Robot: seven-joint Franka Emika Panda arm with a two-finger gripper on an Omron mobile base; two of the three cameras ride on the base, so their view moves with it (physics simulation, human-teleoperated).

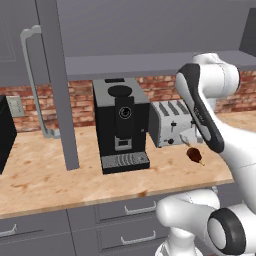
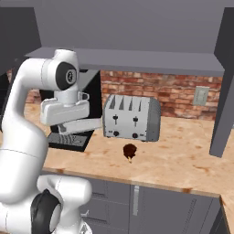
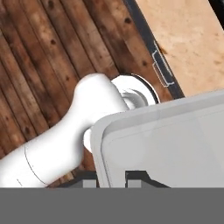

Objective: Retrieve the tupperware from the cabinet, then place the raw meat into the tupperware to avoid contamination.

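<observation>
The claw point(image 3: 113, 178) is clamped on the rim of the tupperware point(image 3: 175, 144), its two dark tips pinching the near edge at the six o'clock side of the hand view. The pale, see-through container spreads from there toward three o'clock, and through and past it show the wooden floor and, at one o'clock, a corner of the counter point(image 3: 192, 39).

In the right base view the tupperware point(image 2: 84, 124) sticks out flat from under the white hand, level, held in the air over the floor, short of the counter's front edge. In the left base view only a small pale edge of it point(image 1: 187, 137) shows beside the arm, at about ten o'clock from the raw meat.

The raw meat point(image 2: 130, 151) lies on the counter, near the container but apart from it, at about four o'clock from it in the right base view, just in front of the silver toaster point(image 2: 131, 118). In the left base view the meat point(image 1: 194, 155) sits at five o'clock from the toaster point(image 1: 170, 124), with the black coffee machine point(image 1: 121, 122) further off at nine o'clock.

Overhead, the cabinet point(image 1: 150, 30) hangs above the brick wall point(image 2: 173, 91), one door point(image 1: 57, 80) swung out edge-on at the left, with a long bar handle point(image 1: 31, 75) beside it.
</observation>
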